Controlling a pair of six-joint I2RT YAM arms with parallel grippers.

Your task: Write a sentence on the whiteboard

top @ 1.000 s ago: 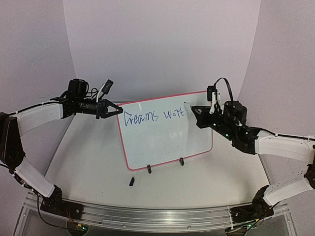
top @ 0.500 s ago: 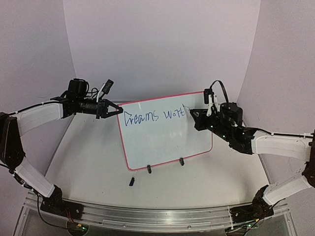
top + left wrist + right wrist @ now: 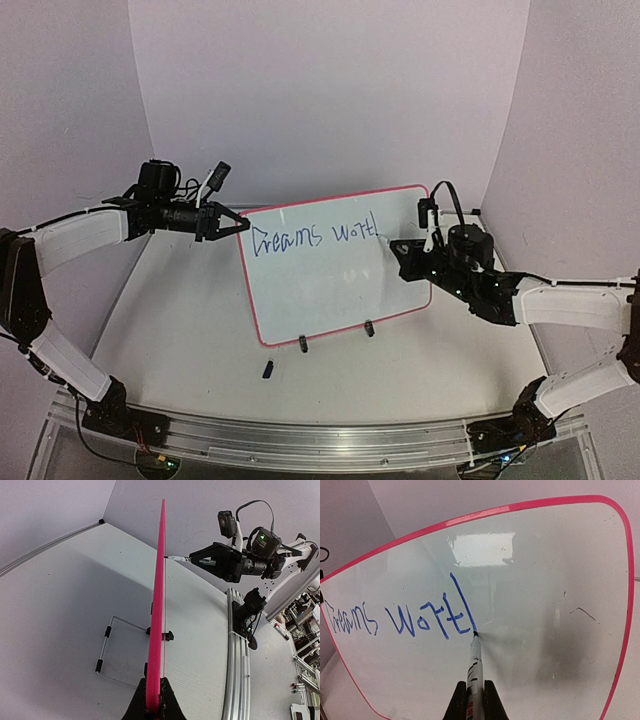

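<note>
- The whiteboard stands near-upright on the surface between the arms. Its long axis runs left to right, and the written face is turned toward the arm bases.
- The left end effector is clamped on its top-left rim; that brace needs to be firm against pen pressure.
- The right end effector grips a marker, whose tip touches the foot of the last blue stroke. Press lightly and use short strokes.

The whiteboard stands tilted on 2 black clip feet, with blue handwriting along its top. The left gripper pinches its upper-left corner. The right gripper presses a marker against the last stroke, at upper right. A small black object lies in front of the board.
</note>
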